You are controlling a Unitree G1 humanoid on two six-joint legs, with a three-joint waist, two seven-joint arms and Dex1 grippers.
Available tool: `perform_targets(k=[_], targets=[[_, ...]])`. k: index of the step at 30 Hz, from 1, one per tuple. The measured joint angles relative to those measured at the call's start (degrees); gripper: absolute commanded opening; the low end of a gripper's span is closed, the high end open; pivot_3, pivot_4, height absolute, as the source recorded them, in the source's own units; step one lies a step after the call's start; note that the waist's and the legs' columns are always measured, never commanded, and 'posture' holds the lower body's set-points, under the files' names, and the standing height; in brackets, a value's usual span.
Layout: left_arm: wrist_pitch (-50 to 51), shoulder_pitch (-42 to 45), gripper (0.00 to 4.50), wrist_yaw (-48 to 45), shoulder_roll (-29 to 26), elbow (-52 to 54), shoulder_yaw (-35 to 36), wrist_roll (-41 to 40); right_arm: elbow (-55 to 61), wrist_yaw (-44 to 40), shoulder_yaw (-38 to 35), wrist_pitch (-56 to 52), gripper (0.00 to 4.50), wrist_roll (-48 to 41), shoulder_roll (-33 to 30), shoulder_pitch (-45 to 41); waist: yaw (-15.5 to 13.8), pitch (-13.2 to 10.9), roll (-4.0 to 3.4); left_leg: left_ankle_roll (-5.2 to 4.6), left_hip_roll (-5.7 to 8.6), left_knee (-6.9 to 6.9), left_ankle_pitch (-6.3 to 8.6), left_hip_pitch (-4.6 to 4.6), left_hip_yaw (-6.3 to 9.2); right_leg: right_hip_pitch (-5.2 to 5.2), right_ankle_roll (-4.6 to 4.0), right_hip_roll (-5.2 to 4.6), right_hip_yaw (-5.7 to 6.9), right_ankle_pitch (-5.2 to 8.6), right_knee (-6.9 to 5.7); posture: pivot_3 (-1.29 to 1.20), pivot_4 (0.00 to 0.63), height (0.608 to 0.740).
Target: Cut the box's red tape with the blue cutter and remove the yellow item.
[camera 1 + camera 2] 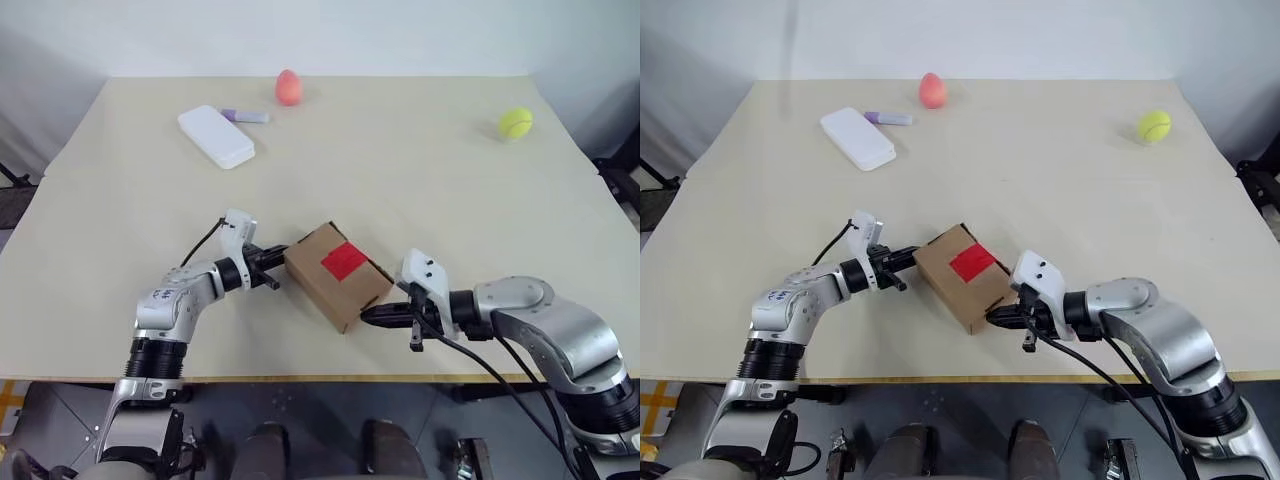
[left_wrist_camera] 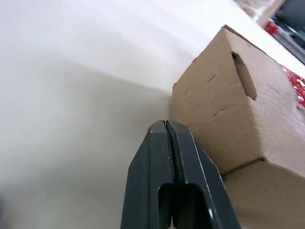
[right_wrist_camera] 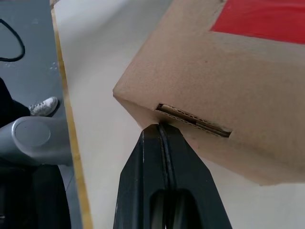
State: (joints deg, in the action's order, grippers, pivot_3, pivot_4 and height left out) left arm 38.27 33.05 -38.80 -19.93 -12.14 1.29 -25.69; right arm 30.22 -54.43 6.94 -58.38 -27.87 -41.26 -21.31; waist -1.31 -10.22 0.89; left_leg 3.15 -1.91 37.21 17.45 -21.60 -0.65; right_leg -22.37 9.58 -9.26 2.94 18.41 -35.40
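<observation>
Box (image 1: 337, 275) sits near table (image 1: 400, 180) front edge, flanked by closed end effectors.

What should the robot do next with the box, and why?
Probably nudge the box straight with both shut grippers, left gripper and right gripper, which sit at opposite ends of it. The red tape looks uncut, and neither gripper holds anything.

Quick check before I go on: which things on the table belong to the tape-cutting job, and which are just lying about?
Job: the box near the table's front edge, the red tape on its top, with the left gripper and right gripper shut, one at each end.

Lying about: white case, purple marker, pinkish-red egg, tennis ball.
</observation>
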Motion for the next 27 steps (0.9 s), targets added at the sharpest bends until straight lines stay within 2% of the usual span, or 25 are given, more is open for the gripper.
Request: perform_targets(k=[13, 21, 23, 24, 26, 27], targets=[[-3.0, 1.4, 0.03, -5.2, 2.2, -3.4, -2.4, 3.4, 2.1, 6.3, -9.9, -0.4, 0.00, -1.1, -3.9, 6.8, -0.2, 0.0, 0.04, -0.09, 0.00, 0.08, 0.06, -0.01, -0.01, 0.08, 0.06, 0.00, 0.00, -0.03, 0.10, 0.00, 0.150, 0.740], [-2.0, 2.0, 0.03, -8.5, -2.1, -1.0, -1.9, 3.1, -1.4, 4.2, -16.8, 5.3, 0.00, -1.1, -10.1, 11.5, 0.0, 0.0, 0.08, -0.09, 0.00, 0.05, 0.06, -0.01, -0.05, 0.05, 0.06, -0.01, -0.02, -0.03, 0.09, 0.00, 0.150, 0.740], [-0.6, 1.9, 0.41, -9.1, -3.6, 1.7, -1.5, 2.2, -2.8, 2.9, -17.7, 7.1, 0.00, -1.2, -11.6, 12.2, 0.0, -0.1, 0.12, -0.10, 0.00, 0.07, 0.06, -0.02, -0.04, 0.04, 0.06, 0.00, -0.02, -0.03, 0.09, 0.00, 0.150, 0.740], [0.2, 1.8, 0.50, -9.4, -4.5, 3.7, -0.9, 1.4, -4.0, 2.4, -18.4, 7.8, 0.17, -1.1, -12.5, 12.5, -0.1, -0.1, 0.13, -0.10, 0.00, 0.07, 0.06, -0.03, -0.04, 0.05, 0.06, -0.01, -0.02, -0.03, 0.10, 0.00, 0.150, 0.740], [3.1, 0.2, 1.06, -9.7, -7.3, 8.6, 0.5, -0.5, -6.4, 1.5, -18.9, 9.7, 0.55, -0.9, -13.7, 11.8, 0.2, -0.1, 0.15, -0.10, -0.01, 0.05, 0.06, -0.03, -0.05, 0.03, 0.06, -0.01, -0.03, -0.03, 0.10, 0.00, 0.150, 0.740], [4.7, -0.5, 1.37, -9.7, -8.6, 10.6, 1.2, -1.4, -7.6, 1.2, -19.1, 10.2, 0.87, -0.7, -14.1, 11.2, 0.4, -0.1, 0.14, -0.10, -0.01, 0.04, 0.06, -0.03, -0.05, 0.02, 0.06, -0.01, -0.03, -0.03, 0.10, 0.00, 0.150, 0.740]])
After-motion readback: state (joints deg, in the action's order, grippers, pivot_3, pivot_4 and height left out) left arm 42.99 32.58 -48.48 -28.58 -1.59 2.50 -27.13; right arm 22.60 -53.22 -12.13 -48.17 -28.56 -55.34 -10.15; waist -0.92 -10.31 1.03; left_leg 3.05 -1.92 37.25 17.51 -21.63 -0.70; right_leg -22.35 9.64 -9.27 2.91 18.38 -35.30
